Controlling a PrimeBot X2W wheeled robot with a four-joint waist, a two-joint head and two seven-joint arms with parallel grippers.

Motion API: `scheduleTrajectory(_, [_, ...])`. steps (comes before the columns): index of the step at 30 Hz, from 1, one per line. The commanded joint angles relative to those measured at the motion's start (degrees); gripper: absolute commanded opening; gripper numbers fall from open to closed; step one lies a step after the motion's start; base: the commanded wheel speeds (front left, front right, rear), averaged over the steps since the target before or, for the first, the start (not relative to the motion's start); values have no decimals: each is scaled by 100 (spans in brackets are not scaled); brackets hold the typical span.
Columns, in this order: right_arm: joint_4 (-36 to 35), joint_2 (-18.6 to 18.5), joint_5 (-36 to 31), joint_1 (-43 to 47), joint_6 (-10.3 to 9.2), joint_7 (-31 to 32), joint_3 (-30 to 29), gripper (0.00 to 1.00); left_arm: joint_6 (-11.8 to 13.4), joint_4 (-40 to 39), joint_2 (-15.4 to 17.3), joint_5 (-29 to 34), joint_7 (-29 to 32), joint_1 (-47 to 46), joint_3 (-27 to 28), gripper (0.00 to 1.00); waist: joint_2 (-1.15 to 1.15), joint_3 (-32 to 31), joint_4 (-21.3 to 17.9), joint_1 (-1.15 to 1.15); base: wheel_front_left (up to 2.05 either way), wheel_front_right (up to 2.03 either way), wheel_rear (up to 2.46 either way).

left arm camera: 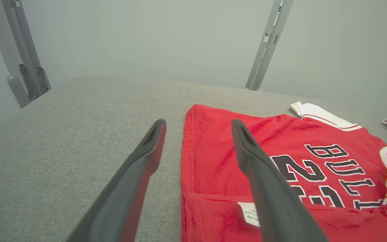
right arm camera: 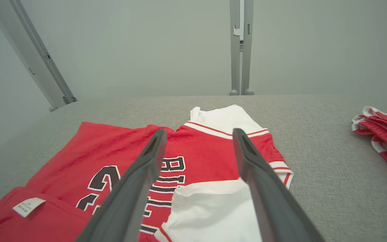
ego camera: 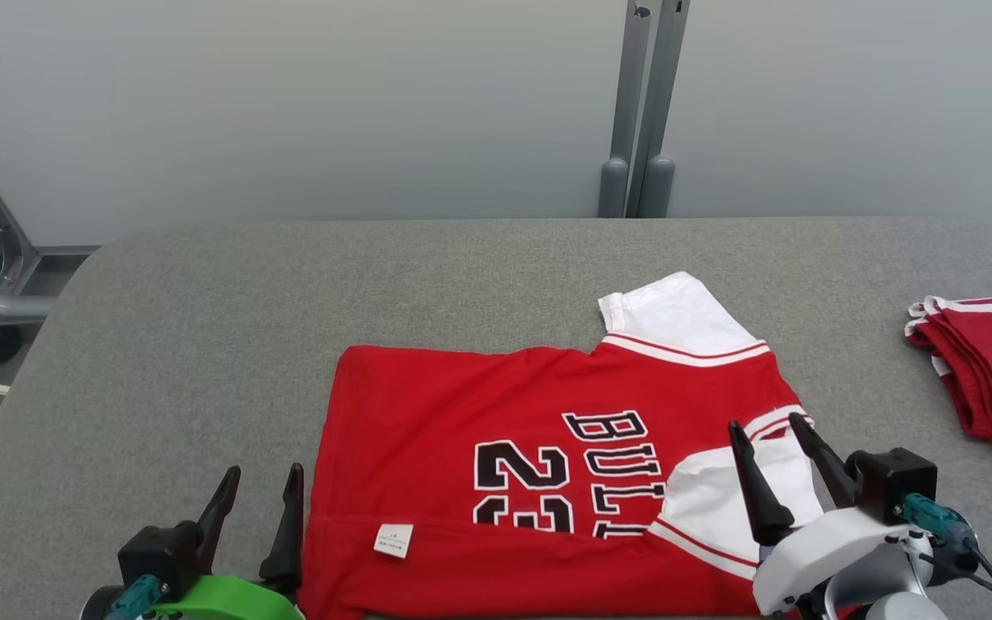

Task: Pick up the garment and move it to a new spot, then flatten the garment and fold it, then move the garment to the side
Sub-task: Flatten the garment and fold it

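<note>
At the lower left the left gripper (ego camera: 264, 471) is wide open and empty, just beside the red shirt (ego camera: 461, 413). The shirt lies in the lower middle of the table (ego camera: 203, 301), with its near edge folded over. At the lower right the right gripper (ego camera: 764, 422) is wide open above a white sleeve (ego camera: 707, 495); a red pile (ego camera: 991, 370) lies far right.

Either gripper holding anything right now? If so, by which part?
Nothing is held. The left gripper is open at the red jersey hem edge; the right gripper is open over its white sleeve. No cloth between either pair of fingers.
</note>
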Motion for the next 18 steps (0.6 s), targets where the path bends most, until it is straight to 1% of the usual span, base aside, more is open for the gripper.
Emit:
scheduleTrajectory(1, [96,-19,-187,-52,-1,20,-2,100,8,75,31,35,22,-83,-7,100,0,-4,-14,0,0,0,0])
scheduleTrajectory(5, [239,-16,-453,-17,-1,53,-163,100,86,190,41,-8,41,-69,25,100,0,5,-26,0,0,0,0])
scheduleTrajectory(11, [310,-14,-333,33,-1,-7,-457,100,192,137,109,-56,51,13,126,100,0,36,-32,0,0,0,0])
scheduleTrajectory(16, [286,-16,-292,33,-1,12,-494,100,230,75,142,-102,81,41,157,100,0,66,-43,0,0,0,0])
scheduleTrajectory(18, [291,-17,-385,25,-1,40,-512,100,250,46,154,-106,74,52,168,100,0,80,-56,0,0,0,0])
